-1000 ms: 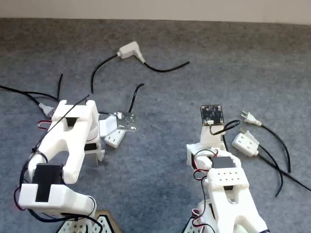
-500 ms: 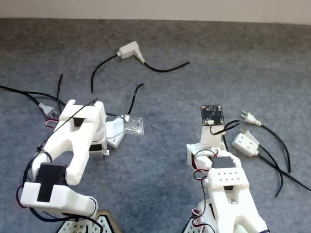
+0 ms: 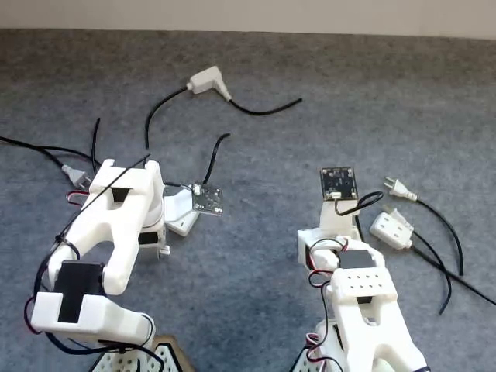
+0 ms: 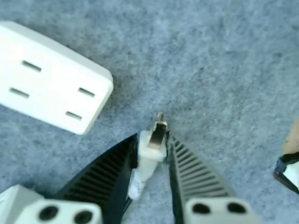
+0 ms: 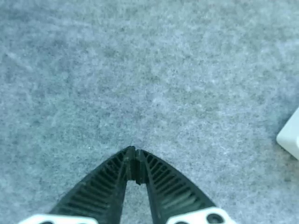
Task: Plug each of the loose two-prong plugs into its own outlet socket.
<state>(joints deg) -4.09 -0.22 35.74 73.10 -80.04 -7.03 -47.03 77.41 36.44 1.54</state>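
Left wrist view: my left gripper is clamped on a white plug — its prong end pokes past the fingertips.
Outlet socket: near the plug's tip, not touching it.
Right gripper: fingers pressed together, nothing between them — low over the carpet.

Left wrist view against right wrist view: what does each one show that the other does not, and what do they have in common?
The left wrist view shows the left tool closed on a white two-prong plug, prongs pointing outward, and a white outlet block with four slots lying apart from it. The right wrist view shows the right tool closed on nothing and a white corner I cannot identify. Both show the gray carpet.
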